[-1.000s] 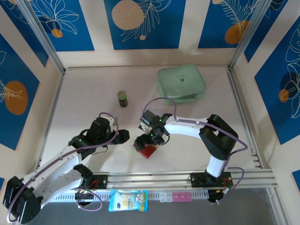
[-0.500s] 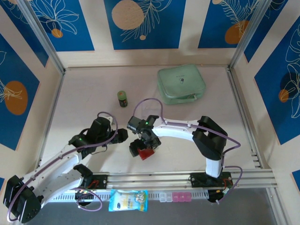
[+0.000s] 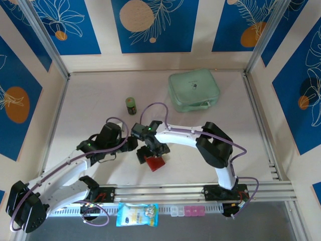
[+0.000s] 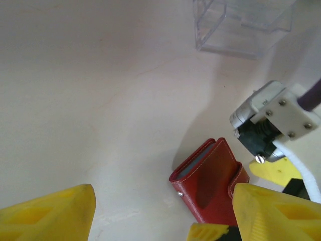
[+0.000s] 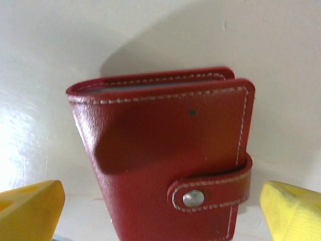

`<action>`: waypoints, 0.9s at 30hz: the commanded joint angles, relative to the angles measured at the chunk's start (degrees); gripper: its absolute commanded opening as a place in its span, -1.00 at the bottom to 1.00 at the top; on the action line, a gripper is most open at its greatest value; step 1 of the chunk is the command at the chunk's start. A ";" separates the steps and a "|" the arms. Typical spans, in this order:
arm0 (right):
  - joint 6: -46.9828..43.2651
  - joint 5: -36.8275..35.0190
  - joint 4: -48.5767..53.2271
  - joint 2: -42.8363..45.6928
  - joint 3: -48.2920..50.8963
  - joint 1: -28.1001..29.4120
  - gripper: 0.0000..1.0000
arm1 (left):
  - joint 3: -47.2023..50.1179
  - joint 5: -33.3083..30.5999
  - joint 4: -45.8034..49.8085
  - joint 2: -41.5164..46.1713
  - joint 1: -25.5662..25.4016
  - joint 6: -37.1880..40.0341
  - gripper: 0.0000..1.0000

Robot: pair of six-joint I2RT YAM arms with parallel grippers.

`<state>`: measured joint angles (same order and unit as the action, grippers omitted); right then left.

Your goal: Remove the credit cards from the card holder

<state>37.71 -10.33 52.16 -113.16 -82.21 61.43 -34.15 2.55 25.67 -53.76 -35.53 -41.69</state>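
Card holder (image 3: 156, 162) to be steadied first, being snapped shut with the credit cards not yet out. Best done by closing the right gripper (image 5: 160, 216) squarely on the body. At present spread wide, one yellow finger to either side of the red cover, touching neither edge as far as can be told. Grip low and clear of the snap tab (image 5: 220, 183), leaving that strap free. Then bring in the left gripper (image 4: 160, 221) from its own side, likewise spread open and holding nothing, to catch the tab's end and peel it off the stud. Pull along the strap rather than upward, or risk dragging the whole holder out of the grip. Probably a stiff snap, so squeeze firmly without crushing what lies inside. As to looks: small, red, leather-like, pale stitching round the edges, a silver stud on the tab, a shallow dent in the cover, a greyish sliver of inner sleeves at the open edge. Placed on the pale table (image 3: 90, 100) near the front rail (image 3: 200, 190), between the two grippers — seemingly propped on an edge rather than lying flat.
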 commanded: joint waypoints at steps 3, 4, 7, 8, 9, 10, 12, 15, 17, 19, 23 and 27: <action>-1.26 -1.86 1.93 -2.97 -2.35 1.03 0.94 | -2.54 -1.03 -1.58 2.07 0.01 1.20 0.46; -1.10 -2.52 1.92 -2.84 -2.35 1.01 0.91 | -2.71 -1.30 -1.32 2.39 -0.01 1.63 0.47; -0.30 -3.06 1.21 -2.83 -1.76 0.91 0.87 | -3.04 -2.17 -0.49 3.20 0.11 2.47 0.48; -0.05 -2.95 1.14 -3.02 -1.64 0.81 0.85 | -3.11 -2.44 -0.17 3.38 0.07 2.42 0.48; 0.23 -2.94 1.20 -3.21 -1.56 0.75 0.83 | -3.11 -2.55 -0.07 3.62 0.08 2.39 0.49; 0.47 -2.90 1.22 -3.46 -1.53 0.71 0.82 | -3.11 -2.55 -0.07 3.86 0.09 2.38 0.49; 0.73 -2.62 1.04 -3.61 -1.09 0.75 0.81 | -3.33 -4.05 1.74 3.92 0.05 1.52 0.49; 1.26 -2.59 1.20 -3.76 -0.60 0.86 0.79 | -4.05 -8.42 6.58 4.16 0.13 -0.81 0.49; 1.69 -2.76 1.37 -3.62 -0.13 0.85 0.76 | -4.17 -10.15 9.11 4.77 0.41 -2.14 0.49; 2.03 -2.94 1.24 -3.32 0.42 0.80 0.69 | -3.84 -10.86 10.37 5.64 0.80 -3.00 0.51; 3.01 -3.75 1.94 -2.76 0.82 0.45 0.57 | -2.66 -10.84 10.61 6.38 1.86 -3.83 0.55; 6.25 -4.76 1.81 -0.82 2.12 -1.23 0.52 | -1.45 -9.07 7.95 5.91 2.73 -4.06 0.56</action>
<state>40.40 -13.08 51.77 -115.50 -82.32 61.41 -36.10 -6.35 34.28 -47.94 -33.63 -44.66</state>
